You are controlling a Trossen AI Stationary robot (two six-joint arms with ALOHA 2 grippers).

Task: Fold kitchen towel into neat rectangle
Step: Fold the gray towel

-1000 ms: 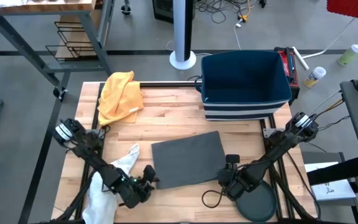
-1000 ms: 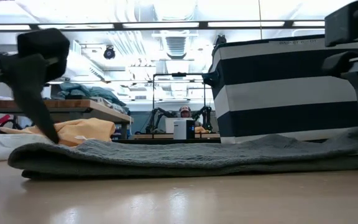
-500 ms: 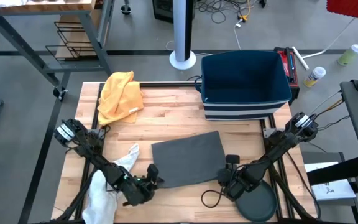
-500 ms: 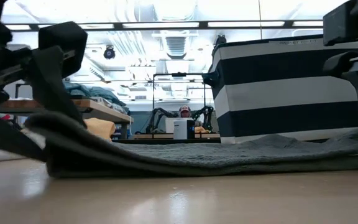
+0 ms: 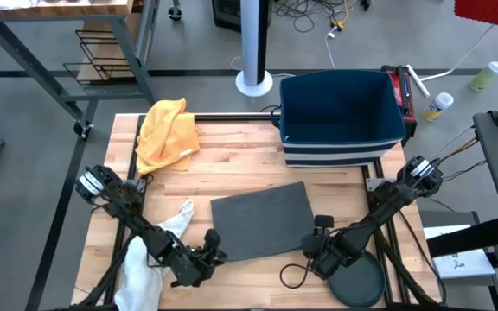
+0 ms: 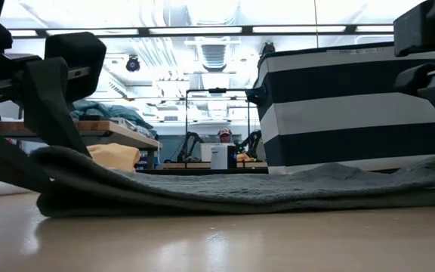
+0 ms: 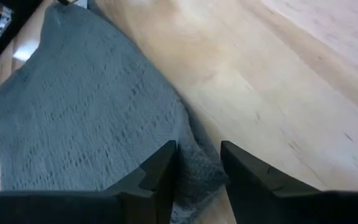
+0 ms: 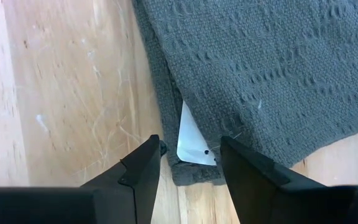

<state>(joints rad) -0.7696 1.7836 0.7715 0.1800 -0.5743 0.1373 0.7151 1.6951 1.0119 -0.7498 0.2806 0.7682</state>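
Note:
A grey kitchen towel [image 5: 262, 220], folded to a rectangle, lies in the middle of the wooden table. My left gripper [image 5: 214, 249] is at the towel's near left corner and part open around it. In the low view that corner [image 6: 63, 159] stands raised off the table. My right gripper [image 5: 316, 244] is at the near right corner, shut on it beside a white tag [image 8: 191, 140]. The remaining cloth rests flat on the wood. My left gripper has the towel's near left corner [image 7: 194, 149] between its two part-open fingers, coming slanting down from the table's near left. The corner is raised a little; the cloth behind it lies slack on the table. How many layers it holds I cannot tell. My right gripper has the towel's near right corner [image 8: 194, 171] between its two fingers, pointing steeply down from above. One finger [image 8: 145, 171] stands at the towel's side edge, the other [image 8: 247, 168] over the cloth. The corner stays low on the table.
A yellow cloth [image 5: 167, 134] lies at the far left and a white cloth [image 5: 150, 259] at the near left edge. A dark blue striped bin [image 5: 340, 112] stands at the far right. A dark round pad [image 5: 357, 281] sits near the right arm.
My left gripper has edged toward the towel, tipped, and partly closed around its near left corner. That corner has come up off the table, while the rest of the towel has stayed flat.

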